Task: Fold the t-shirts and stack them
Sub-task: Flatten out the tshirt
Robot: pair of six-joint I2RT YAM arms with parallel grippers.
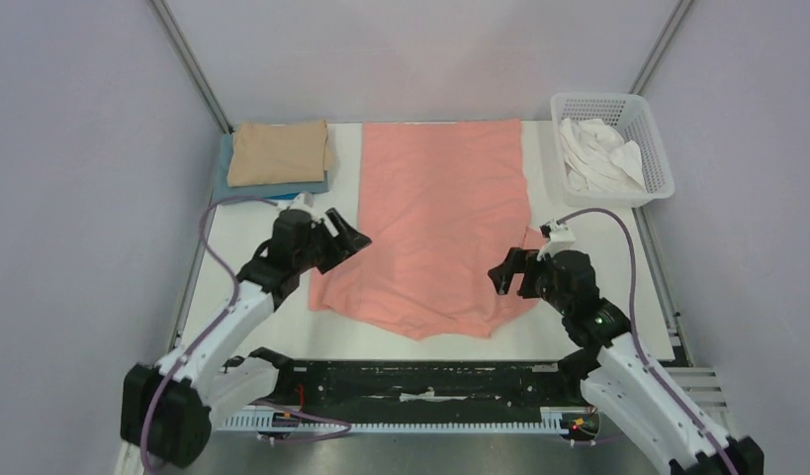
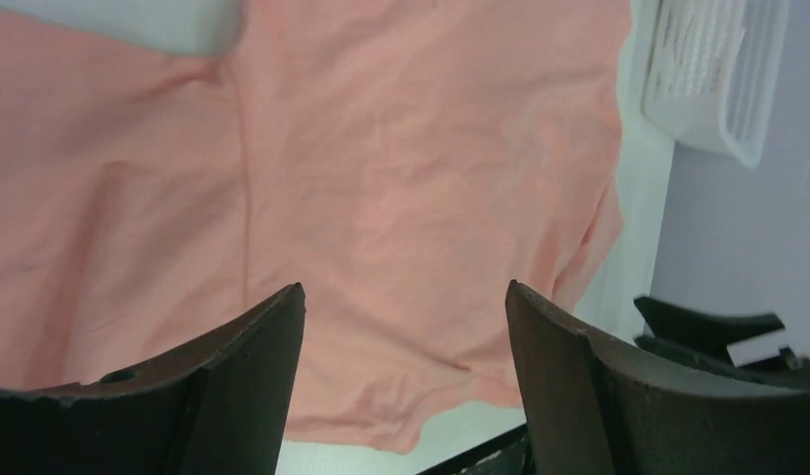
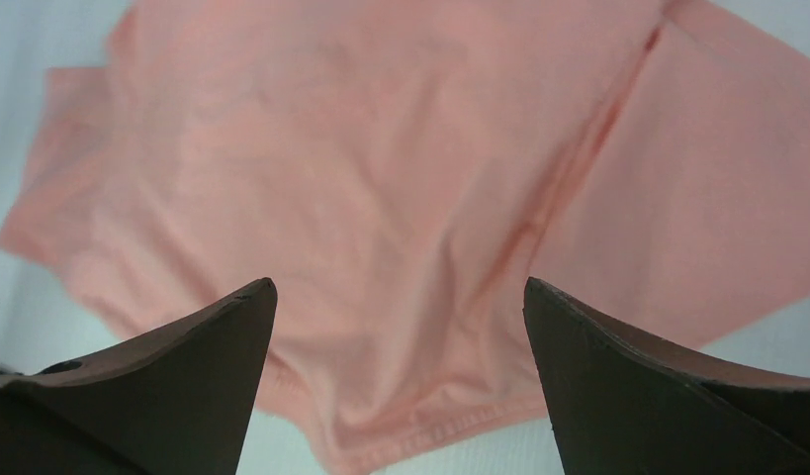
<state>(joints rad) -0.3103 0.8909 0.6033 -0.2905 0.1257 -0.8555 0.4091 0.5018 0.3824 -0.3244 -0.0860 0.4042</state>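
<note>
The salmon-pink t-shirt [image 1: 440, 218] lies spread on the white table, long side running front to back; it fills the left wrist view [image 2: 381, 178] and the right wrist view [image 3: 401, 178]. A folded tan t-shirt [image 1: 279, 151] rests on a folded blue t-shirt [image 1: 272, 186] at the back left. A crumpled white t-shirt [image 1: 600, 153] sits in the basket. My left gripper [image 1: 349, 237] hovers open at the pink shirt's left edge, holding nothing. My right gripper [image 1: 507, 275] hovers open over the shirt's near right edge, holding nothing.
A white plastic mesh basket [image 1: 646, 129] stands at the back right; it also shows in the left wrist view [image 2: 722, 69]. A black rail [image 1: 420, 381] runs along the table's near edge. Grey walls close in both sides and the back.
</note>
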